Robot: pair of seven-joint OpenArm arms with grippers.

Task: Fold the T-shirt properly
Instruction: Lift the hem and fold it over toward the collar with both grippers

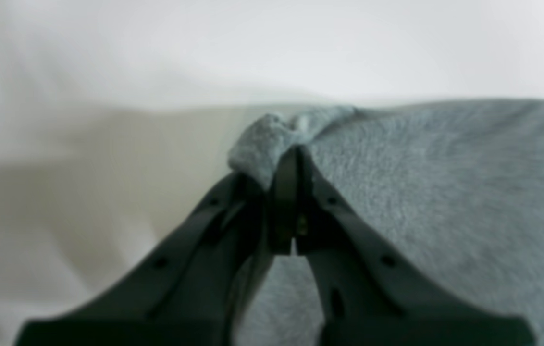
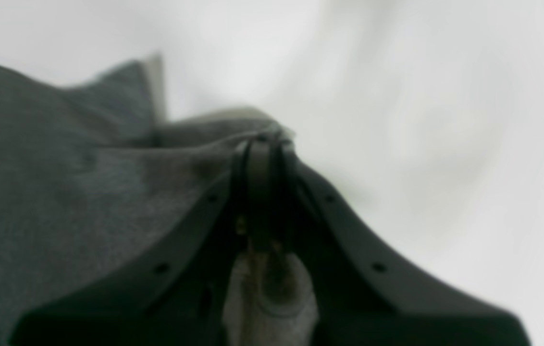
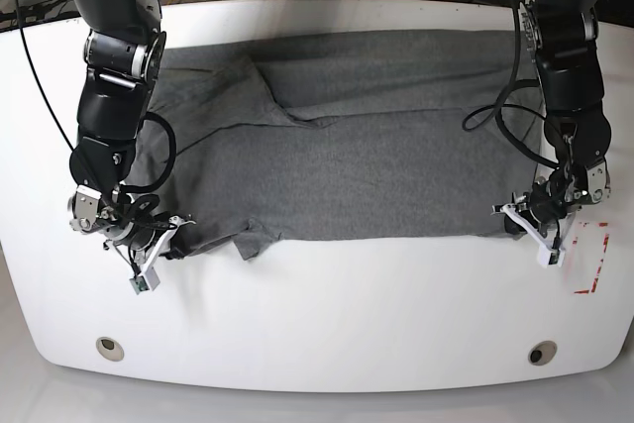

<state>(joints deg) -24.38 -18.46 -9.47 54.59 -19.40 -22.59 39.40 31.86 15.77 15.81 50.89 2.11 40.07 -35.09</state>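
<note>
Two arms reached down from far table edge, each bent at elbow, wrists low over near hem of T-shirt (image 3: 337, 136). T-shirt lay across white table (image 3: 327, 314), near edge held up. Left gripper (image 1: 296, 156) was closed, pinching bunched corner of grey cloth. Right gripper (image 2: 265, 144) was also closed on fabric edge at opposite corner, just beside bare table.
</note>
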